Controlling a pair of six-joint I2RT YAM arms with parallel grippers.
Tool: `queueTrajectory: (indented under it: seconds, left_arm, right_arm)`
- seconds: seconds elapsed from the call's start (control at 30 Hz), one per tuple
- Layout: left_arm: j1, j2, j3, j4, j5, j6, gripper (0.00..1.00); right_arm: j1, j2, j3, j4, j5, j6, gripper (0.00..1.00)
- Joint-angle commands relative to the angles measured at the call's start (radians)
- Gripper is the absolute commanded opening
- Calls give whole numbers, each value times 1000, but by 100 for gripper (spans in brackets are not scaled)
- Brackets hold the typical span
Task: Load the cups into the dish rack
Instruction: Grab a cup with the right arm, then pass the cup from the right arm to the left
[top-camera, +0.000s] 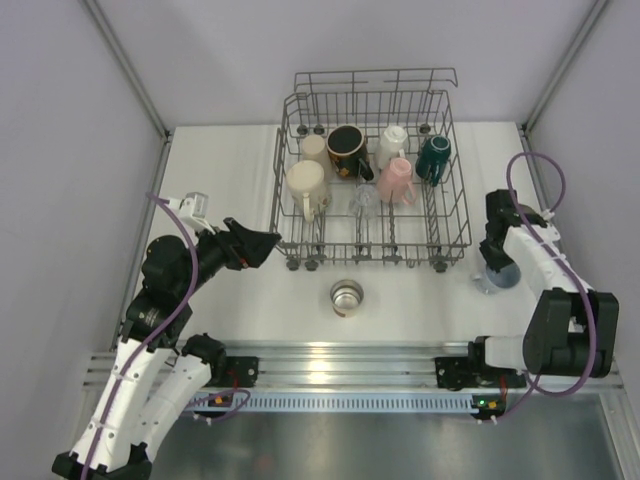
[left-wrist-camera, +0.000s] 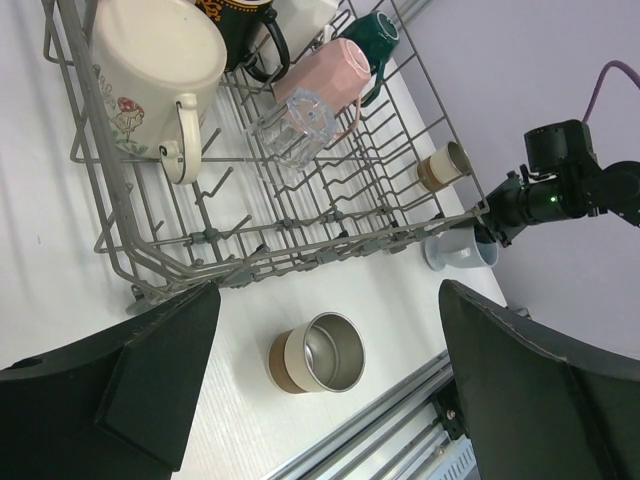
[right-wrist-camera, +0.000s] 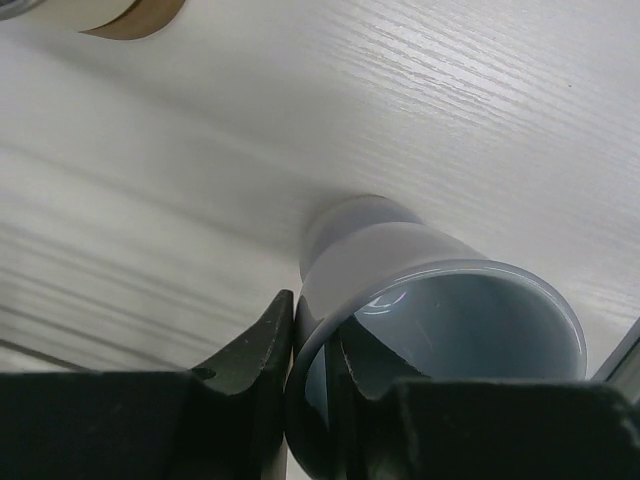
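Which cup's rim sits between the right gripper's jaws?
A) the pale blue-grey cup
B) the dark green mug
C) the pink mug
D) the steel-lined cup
A: in the right wrist view the right gripper straddles the rim of the pale blue-grey cup, one jaw inside the cup and one outside.
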Motion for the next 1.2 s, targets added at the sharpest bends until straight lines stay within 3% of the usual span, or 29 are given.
queueTrajectory:
  seconds: [0.0,0.57,0.67,0.87,0.93,1.0,1.1,1.17]
  left_arm:
    - [-1,-4,29,0,-6,5,96]
    - [-2,2,54,-2,14,-12,95]
    - [-2,19,74,-2,37,-14,94]
    - [-2,86,151,0,120,-25,93]
    - [-2,114,171,10,140,-34,92]
    - [-1,134,177,50,187,-55,92]
    - [-1,175,177,144,278,-97,92]
    - [-2,198,178,185,325,-118,91]
  right_arm:
    - [-17,-77,84,-14,-28,0,0]
    - [-17,-258,298,-100,76,-60,0]
    - [-17,-295,328,-52,84,-111,0]
    - [-17,-420,307,219,30,-296,0]
    - [-17,-453,284,355,-66,-390,0]
    - [-15,-492,241,575,-276,-486,0]
    - [-15,-511,149,850,-575,-491,0]
    - [-12,-493,138,946,-755,-432,0]
